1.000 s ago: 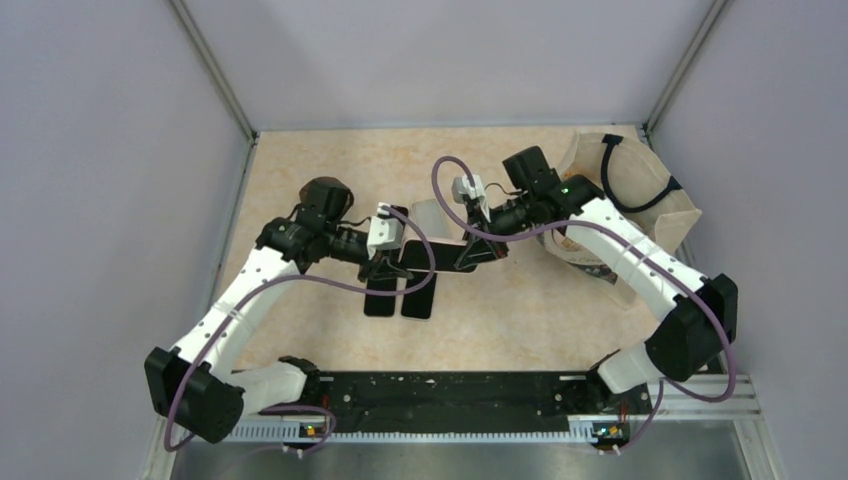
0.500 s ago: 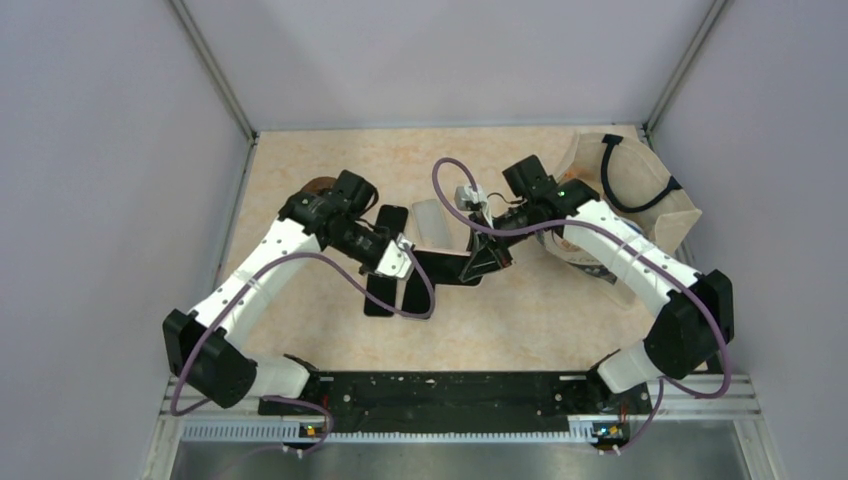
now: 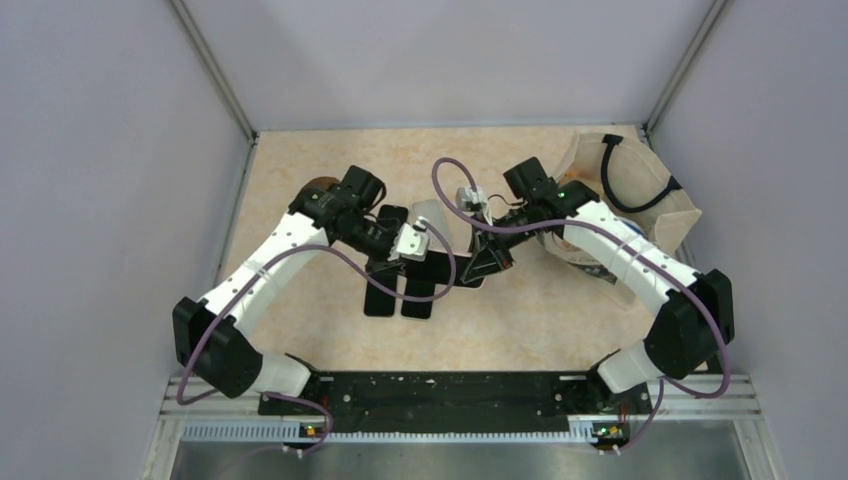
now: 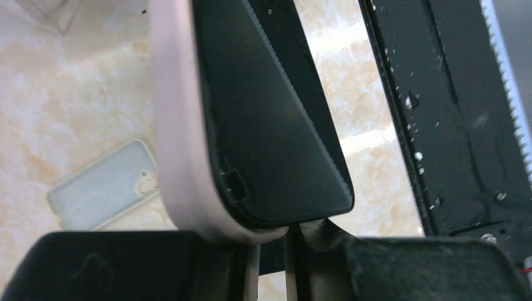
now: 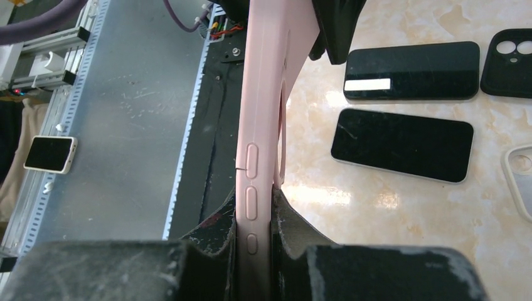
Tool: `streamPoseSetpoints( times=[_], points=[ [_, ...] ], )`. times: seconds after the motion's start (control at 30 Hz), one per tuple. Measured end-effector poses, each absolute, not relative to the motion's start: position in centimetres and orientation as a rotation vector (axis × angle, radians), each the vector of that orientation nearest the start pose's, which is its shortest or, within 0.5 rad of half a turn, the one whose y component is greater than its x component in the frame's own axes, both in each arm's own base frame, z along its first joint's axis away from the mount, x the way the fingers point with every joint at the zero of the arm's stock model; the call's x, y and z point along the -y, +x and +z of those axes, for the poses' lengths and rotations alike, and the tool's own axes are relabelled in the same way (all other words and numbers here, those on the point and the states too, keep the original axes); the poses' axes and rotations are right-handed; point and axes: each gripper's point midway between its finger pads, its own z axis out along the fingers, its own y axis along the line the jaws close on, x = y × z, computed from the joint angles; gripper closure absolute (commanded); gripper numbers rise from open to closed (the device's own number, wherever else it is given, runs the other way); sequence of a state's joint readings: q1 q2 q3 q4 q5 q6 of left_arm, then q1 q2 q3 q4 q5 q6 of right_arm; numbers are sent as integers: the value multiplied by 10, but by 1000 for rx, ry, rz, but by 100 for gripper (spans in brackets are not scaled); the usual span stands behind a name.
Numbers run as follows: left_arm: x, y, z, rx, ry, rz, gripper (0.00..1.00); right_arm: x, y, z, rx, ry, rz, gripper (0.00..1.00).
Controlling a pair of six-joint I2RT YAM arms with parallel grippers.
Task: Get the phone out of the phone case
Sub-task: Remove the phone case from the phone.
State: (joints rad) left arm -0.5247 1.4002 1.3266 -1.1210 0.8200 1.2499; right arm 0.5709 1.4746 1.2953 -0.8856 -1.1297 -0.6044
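A: Phone [image 4: 270, 125], where is it?
B: Inside the pink case [image 4: 179, 125], held in the air over the middle of the surface [image 3: 300, 170], between the two arms.
A: And the jaws?
B: Left jaws are clamped on one end of the case, pinching the rim beside the screen corner. Right jaws are clamped on the other end, across the edge with the buttons [image 5: 251, 163].
A: Why two grips?
B: My guess: one anchors the case while the other peels the soft rim back so the phone can pop free. Held aloft, nothing blocks the flex.
A: Is it out?
B: It looks seated; whether that corner is lifted I can't tell.
A: Anything else about?
B: Spare phones [image 5: 401, 144] lie at about 8 o'clock from the held one, a black case [image 5: 508, 63] at 10, a clear case [image 4: 103, 191] near 12, and a bag [image 3: 640, 190] at 2 o'clock
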Motion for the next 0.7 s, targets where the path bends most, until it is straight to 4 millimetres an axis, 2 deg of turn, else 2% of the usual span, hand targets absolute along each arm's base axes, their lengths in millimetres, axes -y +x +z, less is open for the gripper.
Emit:
streamPoseSetpoints(
  times=[0.27,0.53,0.63,0.7],
  points=[
    [245,208,184,-1653,1725,-951,100,-281,169,218,-1746,-1556,1398,100],
    [264,226,178,-1818,1425,-1120,99,-276,174,215,-1776,-1560,1314,100],
    [268,229,176,-1860,1359,-1180,86,-273,178,213,-1798,-1559,1266,100],
    [268,228,178,-1869,1332,-1219,73,-272,182,213,-1801,-1552,1240,100]
  ],
)
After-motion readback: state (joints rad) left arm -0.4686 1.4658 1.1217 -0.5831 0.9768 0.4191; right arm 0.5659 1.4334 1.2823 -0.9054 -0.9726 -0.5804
